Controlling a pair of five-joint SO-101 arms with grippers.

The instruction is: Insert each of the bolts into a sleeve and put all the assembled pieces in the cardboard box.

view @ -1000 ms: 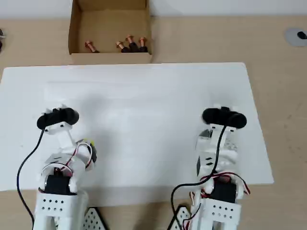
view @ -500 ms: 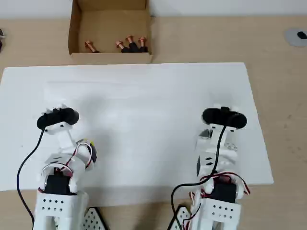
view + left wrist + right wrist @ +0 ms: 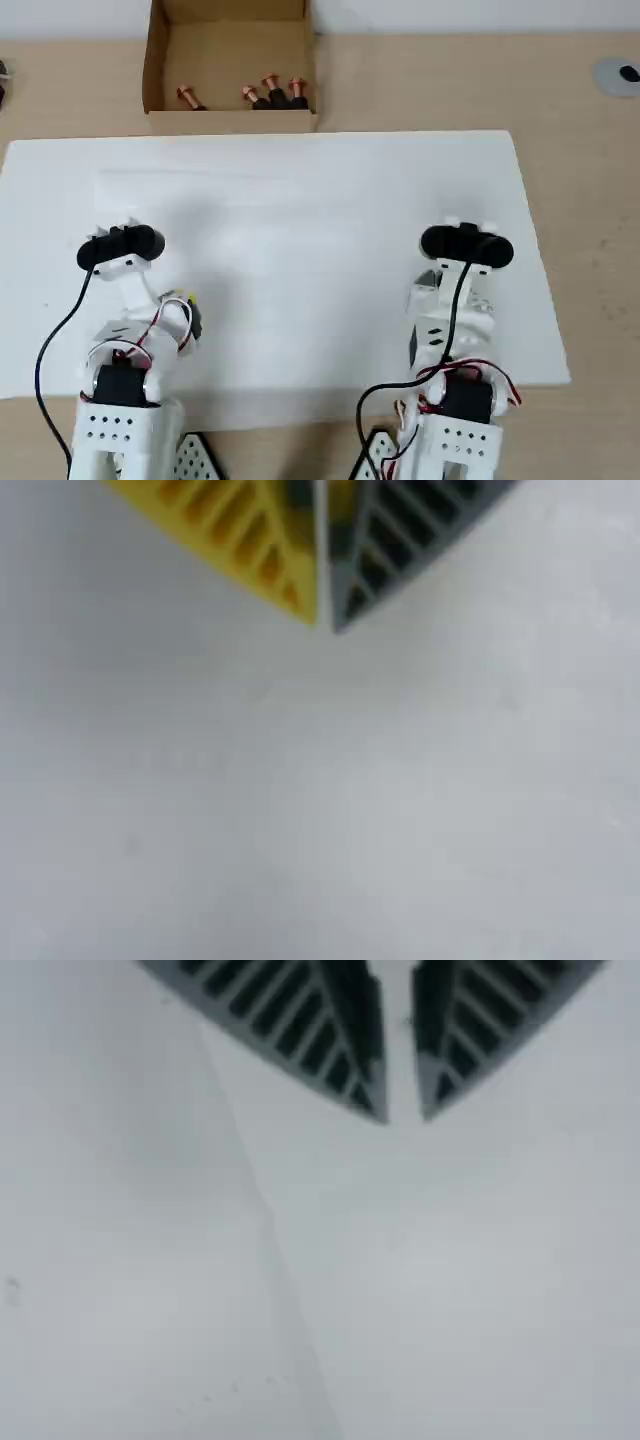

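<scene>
An open brown cardboard box [image 3: 155, 70] stands at the far edge of the light wooden counter [image 3: 420, 85], just beyond a large white sheet [image 3: 300, 200] that covers most of the work area. Four assembled pieces lie inside the box along its near wall, each a copper-coloured bolt in a black sleeve. One piece [image 3: 189, 97] rests alone toward the box's left side. The other three [image 3: 273, 90] sit close together toward its right side, and it is hard to tell whether they touch one another.

Both white arms are folded back at the near edge of the sheet, well apart from the box. The left arm [image 3: 125, 300] shows a small yellow part near its wrist, and the right arm [image 3: 455, 310] sits beside it across a stretch of white sheet.

The left pincer [image 3: 322, 615] hangs close over the white surface, its yellow finger [image 3: 240, 540] and dark grey finger [image 3: 400, 540] pressed together at the tips, holding nothing. The right pincer [image 3: 403, 1110] also points down at the sheet. Its two dark ribbed fingers [image 3: 300, 1010] seem all but together, with only a thin slit between them and nothing in it.
</scene>
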